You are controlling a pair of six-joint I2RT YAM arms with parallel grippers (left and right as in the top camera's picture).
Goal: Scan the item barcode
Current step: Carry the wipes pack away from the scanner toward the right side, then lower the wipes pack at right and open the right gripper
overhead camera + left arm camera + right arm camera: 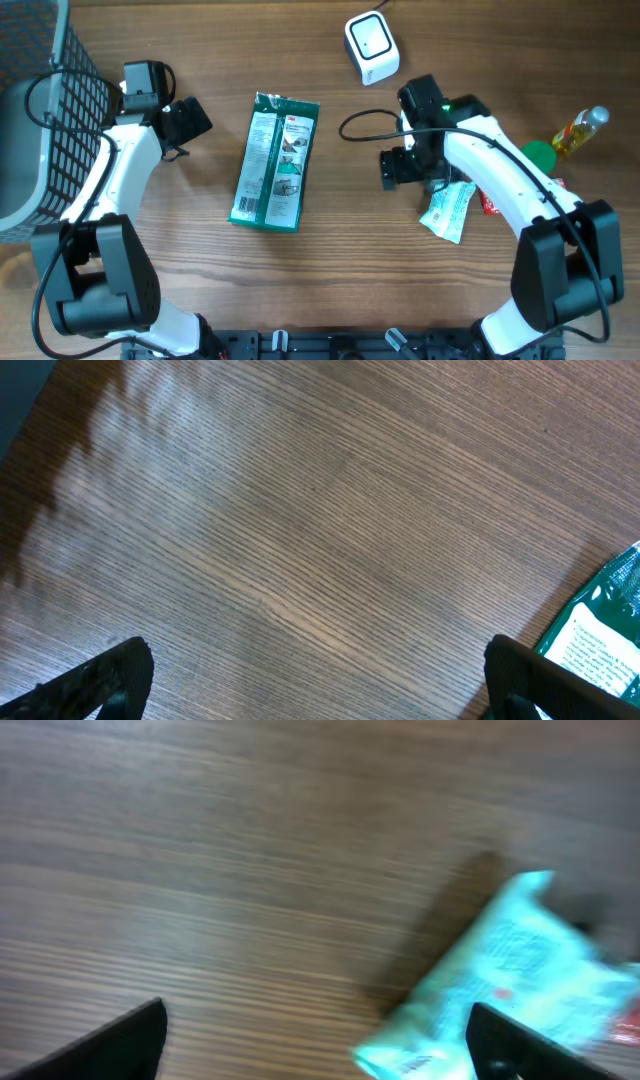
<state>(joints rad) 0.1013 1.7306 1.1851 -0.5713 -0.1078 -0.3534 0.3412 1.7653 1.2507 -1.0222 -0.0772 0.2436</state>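
Gaping empty, the left gripper (pixel 315 672) had one pack (pixel 275 160) to its right; the right gripper (pixel 315 1025), also gaping, one pouch (pixel 500 975) beside it.

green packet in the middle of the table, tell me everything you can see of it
The green packet is a flat, long, rectangular pouch of glossy film, dark green with white printed panels and a small picture; the print is too small to read. Its short ends look crimped. It lies flat on the wooden table, its long side running nearly straight up the overhead view with a slight tilt. Only the table touches it. One corner shows in the left wrist view.
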